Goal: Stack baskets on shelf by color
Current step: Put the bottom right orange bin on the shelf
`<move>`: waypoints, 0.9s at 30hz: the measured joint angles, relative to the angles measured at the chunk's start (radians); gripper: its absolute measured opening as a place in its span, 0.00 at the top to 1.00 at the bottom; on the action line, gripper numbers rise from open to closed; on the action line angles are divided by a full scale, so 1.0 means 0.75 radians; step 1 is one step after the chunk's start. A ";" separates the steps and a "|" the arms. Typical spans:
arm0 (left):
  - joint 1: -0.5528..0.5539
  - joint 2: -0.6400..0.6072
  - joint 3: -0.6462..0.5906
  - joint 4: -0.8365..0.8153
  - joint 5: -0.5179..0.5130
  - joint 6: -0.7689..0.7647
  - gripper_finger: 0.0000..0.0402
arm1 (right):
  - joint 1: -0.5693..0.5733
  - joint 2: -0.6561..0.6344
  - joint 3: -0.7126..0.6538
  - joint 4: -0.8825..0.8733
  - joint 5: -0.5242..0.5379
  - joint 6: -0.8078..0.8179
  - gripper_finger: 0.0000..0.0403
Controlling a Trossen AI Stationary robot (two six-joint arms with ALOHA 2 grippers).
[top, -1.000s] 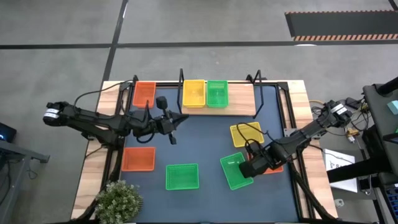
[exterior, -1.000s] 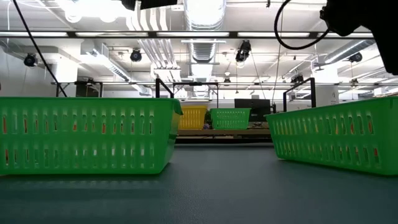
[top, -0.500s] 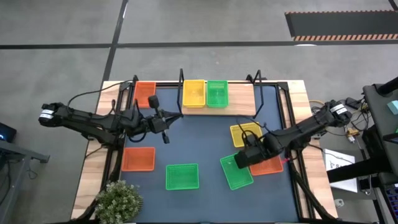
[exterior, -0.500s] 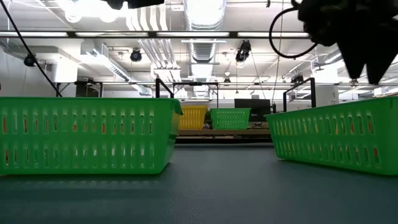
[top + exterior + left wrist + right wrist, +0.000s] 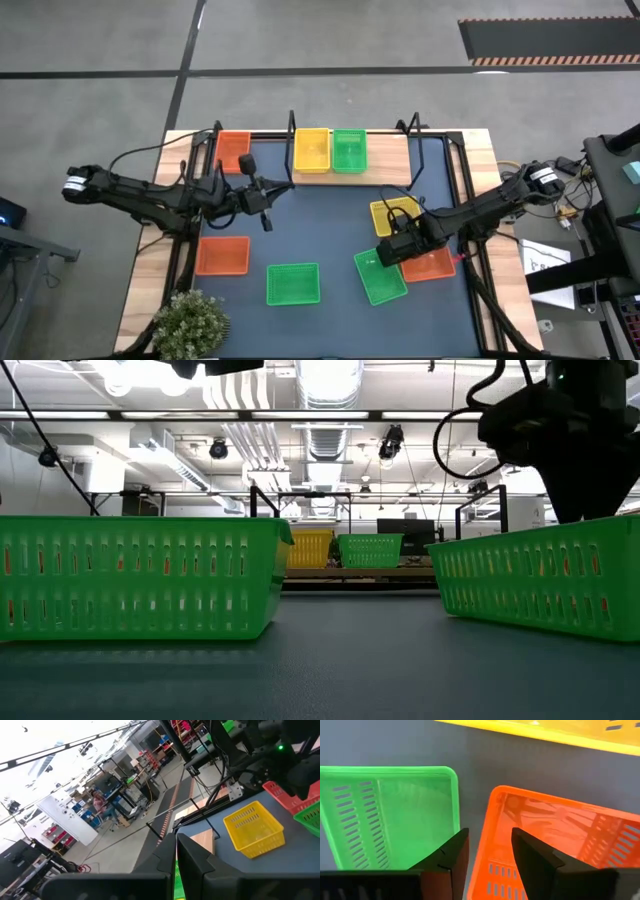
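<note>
On the shelf at the far edge stand a yellow basket and a green basket. Loose on the blue table lie two orange baskets, two green baskets, a yellow basket and another orange basket. My right gripper is open and points down. One finger is over the inside of this orange basket and the other outside its wall, beside the green basket. My left gripper hangs shut over the table's left centre.
A potted plant stands at the near left corner. Black posts rise at the shelf's ends. In the low view the two green baskets stand close, with open table between them.
My right gripper has moved a little toward the far edge and come down, and its fingers now reach behind the near green basket's rim in the low view. My left gripper has drawn back slightly toward the table's left. No basket has visibly moved.
</note>
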 joint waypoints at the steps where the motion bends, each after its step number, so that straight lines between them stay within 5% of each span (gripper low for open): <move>1: 0.000 0.000 -0.002 0.000 0.000 0.003 1.00 | 0.000 0.000 -0.009 0.014 0.000 0.001 0.65; 19: 0.000 0.000 -0.006 0.002 0.000 0.004 1.00 | 0.000 0.154 -0.068 0.069 0.001 -0.035 0.68; 27: 0.000 0.000 -0.008 0.003 0.000 0.005 1.00 | 0.001 0.200 -0.067 0.075 -0.051 -0.028 0.86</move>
